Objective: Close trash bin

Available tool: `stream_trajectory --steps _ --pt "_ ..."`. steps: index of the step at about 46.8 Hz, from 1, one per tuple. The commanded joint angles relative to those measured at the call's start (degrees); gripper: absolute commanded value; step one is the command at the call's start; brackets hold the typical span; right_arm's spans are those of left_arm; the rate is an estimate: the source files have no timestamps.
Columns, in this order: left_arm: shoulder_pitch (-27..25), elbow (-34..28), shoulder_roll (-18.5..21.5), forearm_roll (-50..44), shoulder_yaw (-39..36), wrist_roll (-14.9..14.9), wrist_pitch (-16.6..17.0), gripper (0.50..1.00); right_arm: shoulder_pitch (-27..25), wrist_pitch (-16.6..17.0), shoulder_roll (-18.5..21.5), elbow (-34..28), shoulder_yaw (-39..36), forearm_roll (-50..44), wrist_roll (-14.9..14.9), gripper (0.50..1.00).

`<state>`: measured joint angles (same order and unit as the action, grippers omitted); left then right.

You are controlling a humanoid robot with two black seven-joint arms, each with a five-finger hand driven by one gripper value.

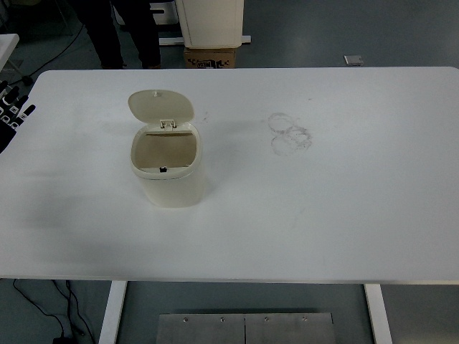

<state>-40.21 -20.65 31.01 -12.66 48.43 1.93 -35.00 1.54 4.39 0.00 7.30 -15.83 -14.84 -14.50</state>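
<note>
We are looking down on a white tabletop [344, 215] that is filling most of the view, with grey floor beyond it, a person's dark legs [118, 32] standing at the far left, and a cream cabinet [211, 21] with a cardboard box [211, 57] at its foot behind the far edge.

At the left edge, the left robot hand [13, 113] is just showing over the tabletop, its black fingers [26, 112] with white bands spread loosely and gripping nothing. It is sitting well apart from the bin. The right robot hand is not showing at all.

Moving right, the trash bin [171, 183] is standing upright on the left half of the tabletop, cream coloured, with its lid [161, 106] tipped up and back on the far-side hinge, so the mouth is gaping open toward us. The closing is not yet begun.

Further right, faint ring marks [289, 132] are staining the surface.

We are judging the risks as these: the bin looks light, so a push on the lid from behind may slide or tip it instead of swinging the lid down; and a press landing short of the lid's edge may leave it unlatched.

We are counting one bin, one lid, one robot hand in view, one person, one box.
</note>
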Motion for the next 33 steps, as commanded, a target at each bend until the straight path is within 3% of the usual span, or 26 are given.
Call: stream_trajectory --steps 1,33 --pt "-0.04 0.00 0.19 0.00 0.00 0.00 0.00 1.000 -0.05 0.00 0.00 0.00 -0.08 -0.01 0.00 0.991" --pt "-0.65 0.00 0.28 0.00 0.00 0.00 0.00 1.000 -0.05 0.00 0.00 0.00 0.01 -0.01 0.00 0.991"
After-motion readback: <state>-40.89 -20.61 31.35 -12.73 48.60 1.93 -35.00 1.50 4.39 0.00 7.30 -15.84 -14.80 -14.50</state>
